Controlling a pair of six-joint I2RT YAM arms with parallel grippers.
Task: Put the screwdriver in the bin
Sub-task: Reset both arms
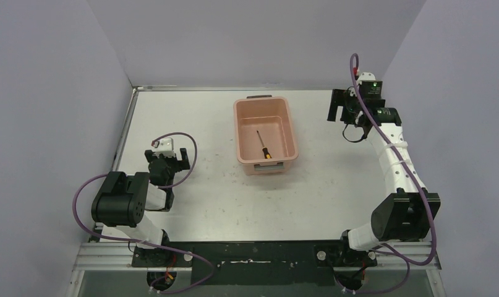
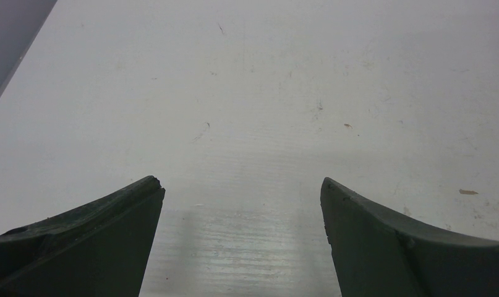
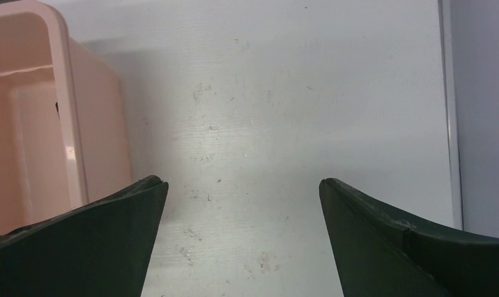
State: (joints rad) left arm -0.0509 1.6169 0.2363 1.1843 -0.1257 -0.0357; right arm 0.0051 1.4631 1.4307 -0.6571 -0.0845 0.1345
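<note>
near edge: two arm bases, one left and one right, bolted at the front of the table (image 1: 209, 204). left gripper (image 2: 240, 180) hangs low over bare tabletop on the left side, jaws spread apart, nothing between them, only scuffed white surface in its wrist view. mid table: one bin (image 1: 237, 133), salmon pink, upright, short end toward the arms. one screwdriver (image 1: 263, 145) lies flat on the bin floor, handle toward the near end, shaft angled toward the far left, fully inside the walls. judgement: task reads as done from this layout. farther back, right side: right gripper (image 3: 242, 180) is released, jaws wide, empty, raised over the table to the right of the bin's far corner; its wrist view catches the bin's wall at the left edge, with bare table under the fingers. risks from here, as judgement: the right arm has the bin on its left, so a low or inward sweep toward the middle could clip the rim and shove or tilt the bin, and the loose screwdriver would slide or roll inside. the left arm is well apart from the bin, low risk. count: two arms, two grippers, one bin, one screwdriver, no other loose items seen.
</note>
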